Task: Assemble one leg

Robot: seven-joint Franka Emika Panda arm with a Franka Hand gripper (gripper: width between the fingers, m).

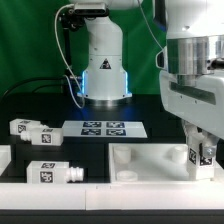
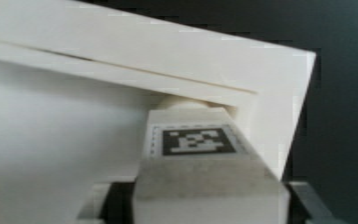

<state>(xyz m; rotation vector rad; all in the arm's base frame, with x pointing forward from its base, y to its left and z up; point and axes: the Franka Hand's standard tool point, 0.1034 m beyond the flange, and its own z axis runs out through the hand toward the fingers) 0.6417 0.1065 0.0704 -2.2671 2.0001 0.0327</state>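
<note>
In the exterior view, the end effector point(image 1: 203, 150) is seen at about four o'clock in the frame, lowered over the wide flat white panel point(image 1: 150, 160) that lies on the black table point(image 1: 150, 112). A leg point(image 1: 202, 153), a stubby white post bearing a black-and-white tag, is clamped between the fingers and held upright at the panel's corner toward the exterior view's right. Whether its lower end is already seated in the panel or only touching it cannot be told.

In the wrist view, the same leg point(image 2: 201, 150) is seen between the two dark fingers point(image 2: 304, 205), its square tag facing the camera and its far tip lying against a raised edge of the panel point(image 2: 87, 110). The end effector point(image 2: 201, 205) is thus closed on the leg.

Three further legs lie on their sides on the table in the exterior view. Two point(image 1: 24, 127) point(image 1: 41, 136) are placed close together at about nine o'clock, and the third point(image 1: 55, 172) is found at about seven o'clock, nearer the camera. The marker board point(image 1: 104, 128) is laid flat near the centre of the frame, between the loose legs and the panel, with the arm's white base point(image 1: 104, 70) standing behind it at about twelve o'clock.
</note>
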